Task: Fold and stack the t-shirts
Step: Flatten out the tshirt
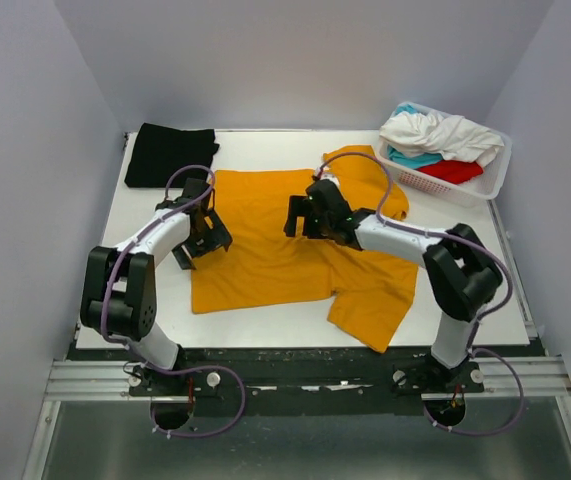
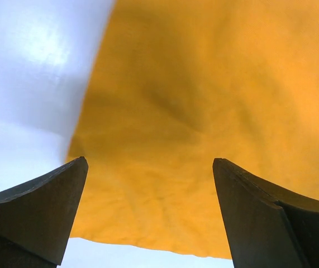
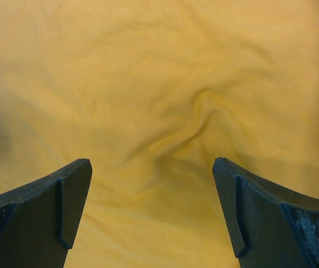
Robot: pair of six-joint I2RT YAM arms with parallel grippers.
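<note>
A mustard-orange t-shirt [image 1: 275, 245] lies spread on the white table, one sleeve hanging toward the front right. A folded black t-shirt [image 1: 168, 153] lies at the back left. White, teal and red shirts [image 1: 435, 140] are piled in the basket. My left gripper [image 1: 205, 232] is open and empty over the orange shirt's left edge [image 2: 165, 167]. My right gripper [image 1: 300, 215] is open and empty over the shirt's wrinkled middle [image 3: 165, 139].
A white lattice basket [image 1: 485, 185] stands at the back right corner. Bare white table [image 1: 265, 320] shows along the front and the left [image 2: 25, 84] of the orange shirt. Grey walls close in the sides and back.
</note>
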